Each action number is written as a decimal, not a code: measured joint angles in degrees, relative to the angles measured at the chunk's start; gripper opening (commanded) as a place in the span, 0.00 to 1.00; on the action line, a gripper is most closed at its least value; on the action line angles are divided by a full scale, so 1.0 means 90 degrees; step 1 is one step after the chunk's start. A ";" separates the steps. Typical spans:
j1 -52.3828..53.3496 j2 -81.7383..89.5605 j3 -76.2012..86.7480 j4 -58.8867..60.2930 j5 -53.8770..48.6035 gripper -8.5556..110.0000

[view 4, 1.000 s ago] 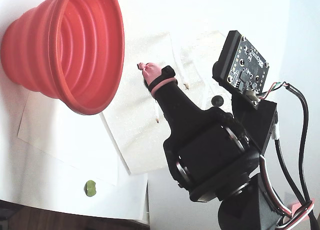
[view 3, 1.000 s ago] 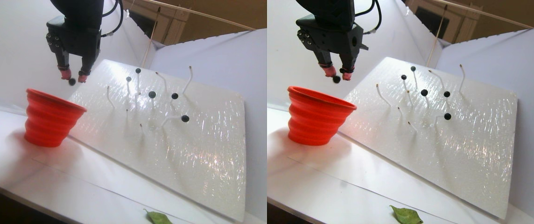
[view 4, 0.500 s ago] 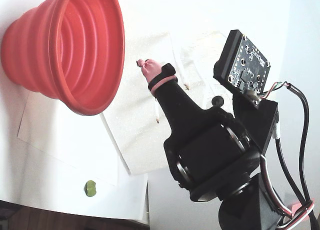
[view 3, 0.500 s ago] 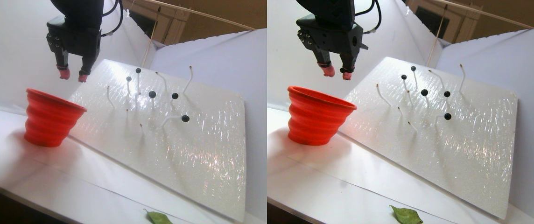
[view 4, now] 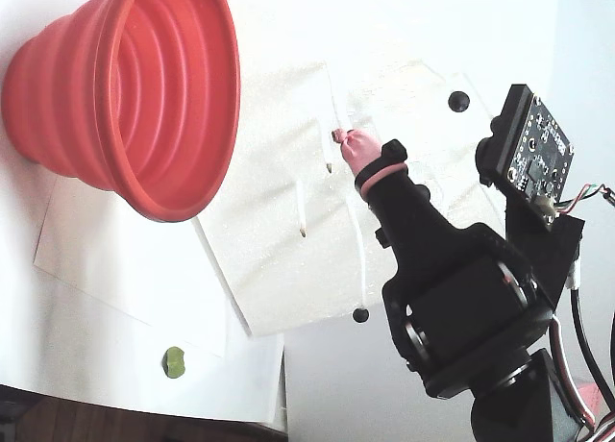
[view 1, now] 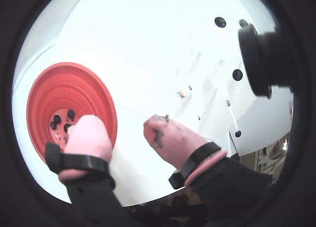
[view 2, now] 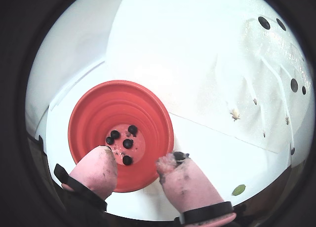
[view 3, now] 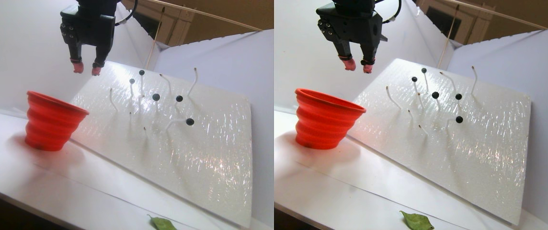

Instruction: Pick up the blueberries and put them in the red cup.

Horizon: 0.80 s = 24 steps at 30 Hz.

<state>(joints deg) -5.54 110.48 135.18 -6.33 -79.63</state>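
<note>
A wrist view: the hand [view 1: 127,133], fingers spread wide and holding nothing, hangs beside the cup [view 1: 54,91]; dark berries [view 1: 63,122] lie on the cup floor, and further berries [view 1: 220,22] remain on the white panel [view 1: 163,49].

The other wrist view: five berries [view 2: 128,143] rest in the cup [view 2: 98,108] bottom. The pink fingertips [view 2: 101,168] are stained dark; one overlaps the cup's near rim, the other sits just outside it. A green leaf [view 2: 238,190] lies on the surface [view 2: 74,49].

Stereo pair view: the hand [view 3: 86,67] is raised well above the cup [view 3: 49,124], which stands upright on the surface at the panel's [view 3: 197,153] lower left edge. About five berries [view 3: 189,121] sit on thin stalks; several stalks are bare.

Fixed view: the hand's fingertip [view 4: 356,149] hovers over the panel, apart from the cup [view 4: 86,96].

Judgement: roughly half done; the stalk-borne berries are still to be picked.
</note>
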 measured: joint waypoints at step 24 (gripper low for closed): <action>0.0576 0.1299 0.0586 0.0723 -0.0439 0.20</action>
<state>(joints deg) -0.35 122.17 140.45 0.18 -83.58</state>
